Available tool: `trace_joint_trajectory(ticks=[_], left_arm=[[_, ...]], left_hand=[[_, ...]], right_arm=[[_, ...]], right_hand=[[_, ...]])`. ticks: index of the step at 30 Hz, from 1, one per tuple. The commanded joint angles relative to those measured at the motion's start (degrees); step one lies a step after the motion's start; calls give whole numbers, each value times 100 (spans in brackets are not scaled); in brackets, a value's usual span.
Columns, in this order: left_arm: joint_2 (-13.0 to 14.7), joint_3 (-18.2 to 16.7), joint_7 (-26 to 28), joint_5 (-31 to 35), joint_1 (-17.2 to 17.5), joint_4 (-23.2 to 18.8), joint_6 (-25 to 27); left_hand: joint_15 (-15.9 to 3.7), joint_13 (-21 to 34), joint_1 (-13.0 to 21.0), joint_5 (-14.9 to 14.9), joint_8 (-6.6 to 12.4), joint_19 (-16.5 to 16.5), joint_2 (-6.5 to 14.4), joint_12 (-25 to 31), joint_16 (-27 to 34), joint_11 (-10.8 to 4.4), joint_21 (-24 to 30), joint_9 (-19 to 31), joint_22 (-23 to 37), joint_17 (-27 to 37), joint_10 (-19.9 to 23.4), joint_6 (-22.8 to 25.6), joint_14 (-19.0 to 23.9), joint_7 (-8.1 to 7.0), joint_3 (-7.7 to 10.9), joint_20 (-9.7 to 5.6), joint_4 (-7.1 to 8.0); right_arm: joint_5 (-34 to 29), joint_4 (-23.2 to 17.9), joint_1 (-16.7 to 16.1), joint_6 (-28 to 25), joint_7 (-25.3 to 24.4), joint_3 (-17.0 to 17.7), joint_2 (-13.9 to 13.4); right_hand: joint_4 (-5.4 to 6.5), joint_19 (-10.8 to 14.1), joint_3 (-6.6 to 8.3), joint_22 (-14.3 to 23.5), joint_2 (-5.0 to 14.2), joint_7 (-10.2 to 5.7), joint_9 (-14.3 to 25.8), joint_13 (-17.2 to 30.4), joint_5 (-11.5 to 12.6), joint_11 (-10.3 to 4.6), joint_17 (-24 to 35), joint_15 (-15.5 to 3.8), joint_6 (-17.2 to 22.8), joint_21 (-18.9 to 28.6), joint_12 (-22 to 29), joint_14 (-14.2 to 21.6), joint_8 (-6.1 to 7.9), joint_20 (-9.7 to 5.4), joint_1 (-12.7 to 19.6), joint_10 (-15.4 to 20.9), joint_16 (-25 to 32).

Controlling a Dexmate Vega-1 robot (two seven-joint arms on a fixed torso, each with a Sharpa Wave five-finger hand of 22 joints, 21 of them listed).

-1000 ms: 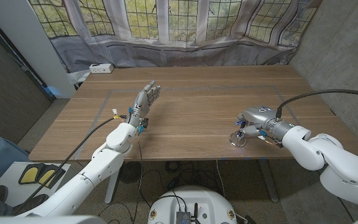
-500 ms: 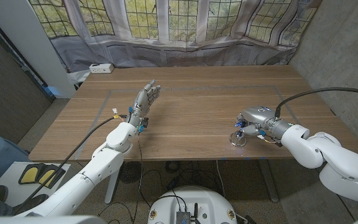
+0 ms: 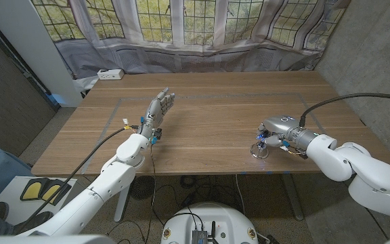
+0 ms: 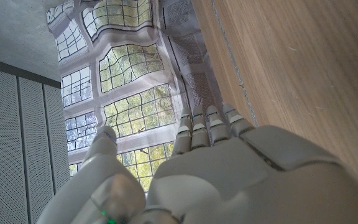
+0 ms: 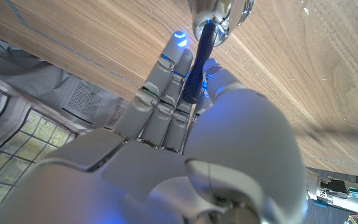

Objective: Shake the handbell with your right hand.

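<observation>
My left hand [image 3: 160, 107] stood on its edge over the left half of the table [image 3: 208, 102], fingers straight and apart, holding nothing; the left wrist view showed the same spread fingers [image 4: 207, 127] reaching toward the window. It played no part here.

Further right, near the front edge, was the handbell [image 3: 259, 150]: one only, chrome cup mouth-down on or just over the wood, dark handle pointing up. I could not tell from the head view if it was touching the table. My right hand [image 3: 281, 130] was over it, back upward. In the right wrist view the handle [image 5: 197, 70] ran between my thumb and fingers [image 5: 166, 74], which were still closing around it, so I did not yet hold the bell by the handle, with the cup [image 5: 221, 14] beyond the fingertips.

Progress, my guess: the grasp was still being closed and the bell sat low by the table. Whether any shaking had happened, the frames could not say. Left to do: finish the grasp, lift it clear and swing it from the wrist.

Count: one handbell, two robot hands, one table, one white power strip [image 3: 110, 74] at the far left corner.
</observation>
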Motion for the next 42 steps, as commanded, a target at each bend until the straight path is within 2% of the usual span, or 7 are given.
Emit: trace_joint_trajectory(ticks=[1, 3, 7, 13, 19, 32, 42], left_arm=[[-18, 6, 6, -3, 17, 13, -32], [-17, 0, 10, -8, 28, 7, -37], [-16, -2, 19, -16, 42, 3, -25], [-29, 7, 6, -29, 41, 24, -28], [-30, 6, 10, -23, 32, 38, -28], [-14, 6, -36, -29, -26, 58, -16], [5, -14, -50, -31, -38, 36, -31]], left_hand=[[-14, 16, 49, -4, -19, 21, -8, -4, -12, 14, -4, 30, 15, 8, 49, 49, 50, 18, 33, 0, -15], [-11, 16, 49, -4, -18, 21, -8, -7, -13, 5, -4, 30, 15, 8, 43, 52, 48, 17, 33, -1, -15], [-11, 17, 49, -5, -18, 18, -8, -9, -15, 5, -5, 30, 15, 8, 43, 53, 43, 20, 32, 4, -15], [-9, 17, 50, -5, -22, 17, -8, -12, -19, -8, -5, 30, 15, 8, 41, 46, 36, 11, 32, -3, -15], [-6, 17, 50, -5, -21, 16, -7, -12, -16, 7, -6, 31, 15, 8, 45, 50, 42, 15, 32, 4, -15], [-7, 17, 49, -5, -18, 15, -8, -13, -14, 3, -6, 31, 15, 8, 56, 62, 52, 15, 31, -2, -14], [-7, 18, 49, -5, -20, 19, -8, -14, -17, 11, -5, 31, 15, 8, 59, 60, 47, 18, 30, -5, -14]], right_arm=[[365, 71, 144, 122, -42, -60, -192], [437, 83, 168, 158, -42, -60, -230], [578, 104, 194, 260, -71, -24, -310], [725, 100, 188, 340, -146, 66, -377], [799, 34, 141, 226, -147, 198, -402], [939, -80, 145, 91, -46, 332, -425], [1301, -132, 89, 186, 147, 676, -379]], right_hand=[[6, 103, 31, 41, 91, 21, 38, 37, 12, 12, 58, -315, 193, 105, 91, 186, 61, -30, 220, 193, 66], [11, 130, 33, 52, 132, 29, 46, 43, 31, -22, 82, -309, 268, 154, 119, 270, 78, -53, 302, 279, 88], [25, 173, 22, 64, 171, 58, 55, 50, 38, 33, 113, -337, 283, 221, 141, 333, 68, -54, 381, 352, 100], [52, 221, 17, 76, 240, 163, 65, 57, 35, 23, 140, -247, 335, 309, 155, 471, 66, -37, 472, 410, 126], [73, 263, -4, 80, 262, 214, 68, 62, 25, 44, 161, -223, 380, 377, 175, 537, 66, -16, 509, 474, 130], [84, 283, -40, 81, 264, 253, 69, 67, 26, 63, 185, -193, 434, 468, 204, 622, 55, 11, 568, 573, 119], [102, 267, -67, 80, 268, 265, 70, 90, 26, 63, 201, -197, 462, 516, 214, 652, 47, 14, 581, 581, 101]])
